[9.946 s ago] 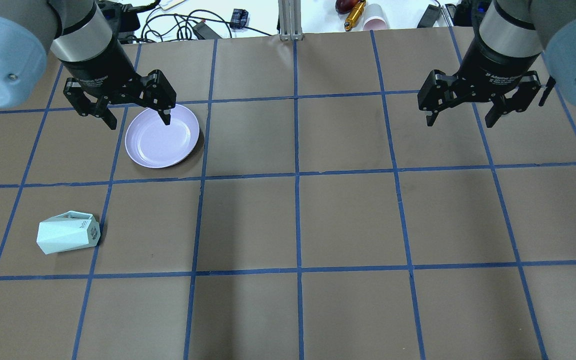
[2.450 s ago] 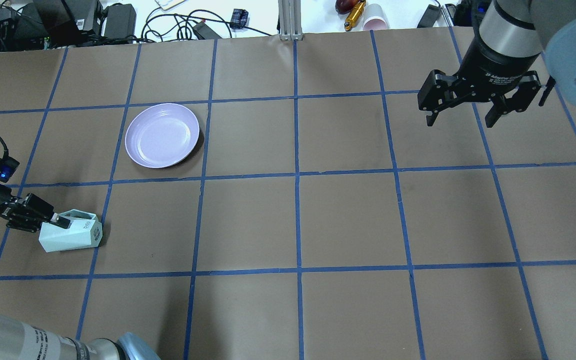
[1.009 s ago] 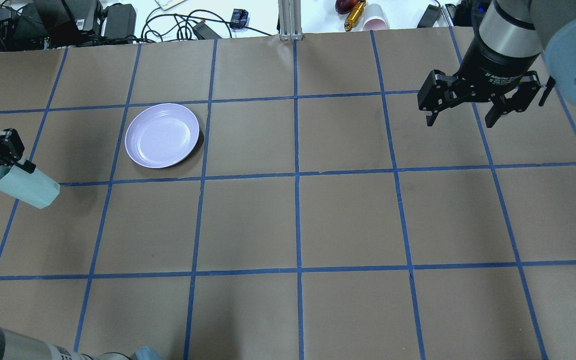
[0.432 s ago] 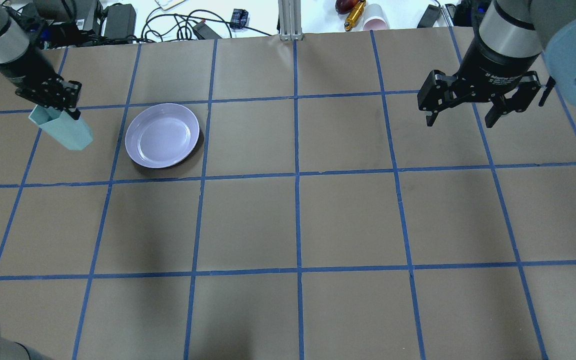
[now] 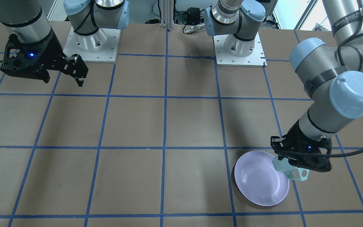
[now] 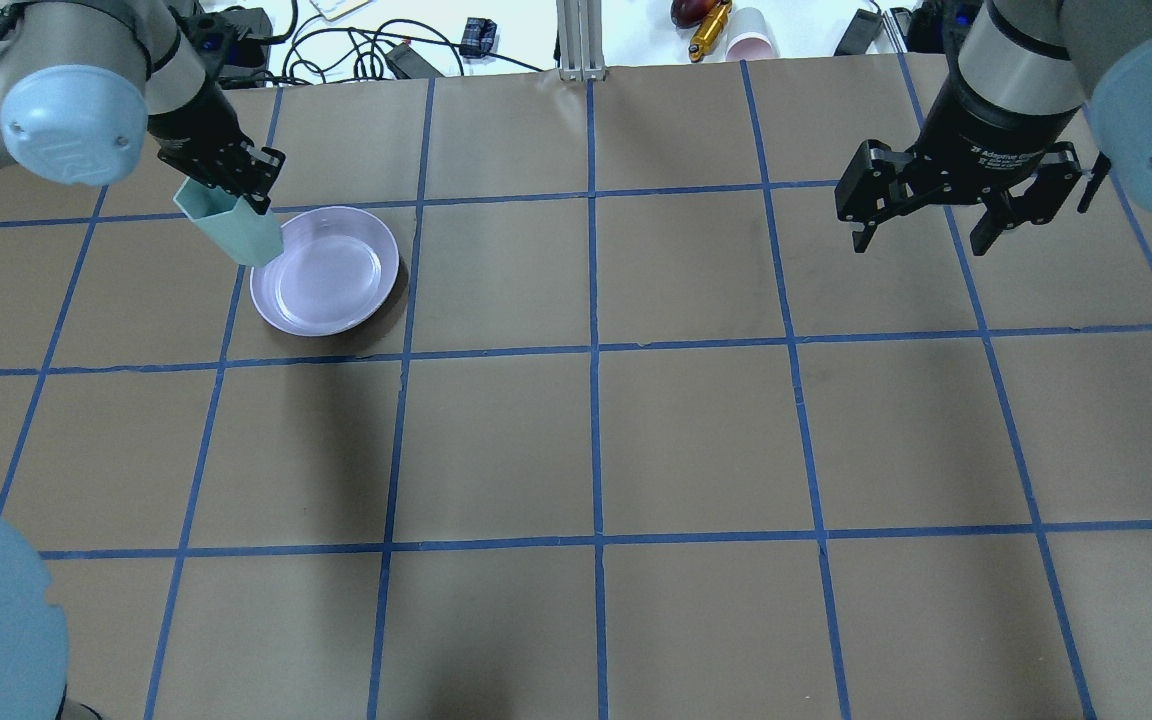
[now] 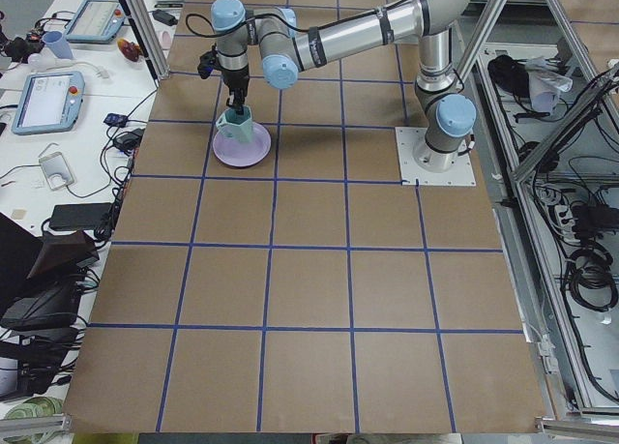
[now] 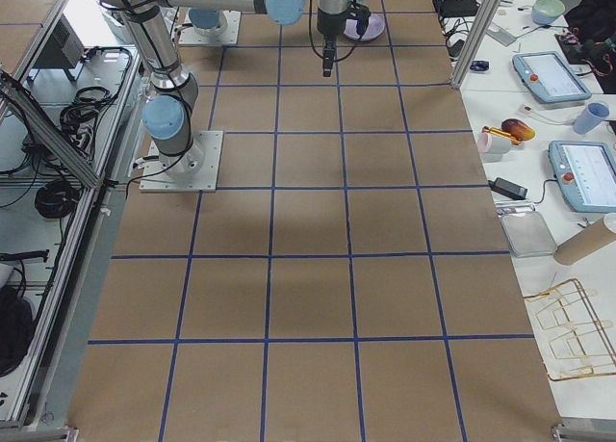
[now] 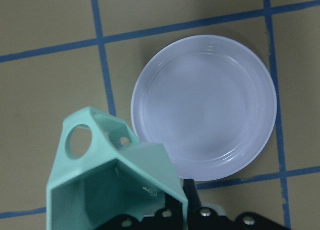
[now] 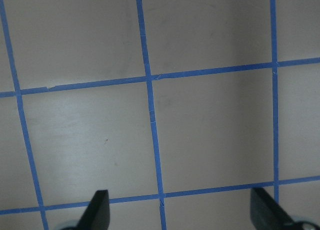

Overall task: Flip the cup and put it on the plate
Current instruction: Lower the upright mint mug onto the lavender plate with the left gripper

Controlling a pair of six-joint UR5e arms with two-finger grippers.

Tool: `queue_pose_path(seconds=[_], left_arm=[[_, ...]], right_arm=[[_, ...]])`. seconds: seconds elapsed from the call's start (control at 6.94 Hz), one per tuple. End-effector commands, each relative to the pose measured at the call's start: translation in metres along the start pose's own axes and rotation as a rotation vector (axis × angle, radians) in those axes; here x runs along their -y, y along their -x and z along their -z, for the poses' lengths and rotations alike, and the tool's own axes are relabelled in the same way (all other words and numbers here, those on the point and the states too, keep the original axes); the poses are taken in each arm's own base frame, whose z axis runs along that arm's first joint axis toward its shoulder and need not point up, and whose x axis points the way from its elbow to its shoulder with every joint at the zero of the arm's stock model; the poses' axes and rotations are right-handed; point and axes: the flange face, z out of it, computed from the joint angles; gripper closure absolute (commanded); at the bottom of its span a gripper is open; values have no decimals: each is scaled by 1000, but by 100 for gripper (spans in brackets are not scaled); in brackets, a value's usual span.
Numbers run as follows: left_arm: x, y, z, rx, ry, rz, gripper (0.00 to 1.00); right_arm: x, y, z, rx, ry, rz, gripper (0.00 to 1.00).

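Brown surface (image 6: 696,440), blue tape grid. One cup (image 6: 236,232), mouth up, tilted, held over edge of one plate (image 6: 331,275). Two pincers: left pincer (image 6: 228,185) clamped on cup wall; right pincer (image 6: 921,243) spread wide, empty, well apart.

Brown table (image 6: 696,440) gridded in blue tape (image 6: 593,350); beyond its far edge, black cables (image 6: 336,45), a pink cup (image 6: 751,38) beside a gold cylinder (image 6: 709,35), an aluminium post (image 6: 581,35); on the side bench (image 8: 515,100), a tablet (image 8: 550,75).
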Motion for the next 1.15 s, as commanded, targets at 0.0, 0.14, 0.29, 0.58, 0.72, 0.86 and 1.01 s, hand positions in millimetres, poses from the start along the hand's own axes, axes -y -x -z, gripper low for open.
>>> queue_pose_path(seconds=[0.0,0.14,0.29,0.58,0.72,0.86,1.01], left_arm=[[2,-18,-42,13,-26,-192,100],[-1,-20,-58,17,-33,-207,100],[-1,-21,-66,13,-29,-213,100],[-2,-22,-74,2,-18,-217,100],[-2,-22,-78,-3,-12,-218,100],[-2,-22,-81,-6,-8,-218,100],[-2,-22,-83,-7,-6,-218,100]], right_arm=[[0,0,0,0,0,0,0],[0,0,0,0,0,0,0],[0,0,0,0,0,0,0],[0,0,0,0,0,0,0],[0,0,0,0,0,0,0],[0,0,0,0,0,0,0],[0,0,0,0,0,0,0]])
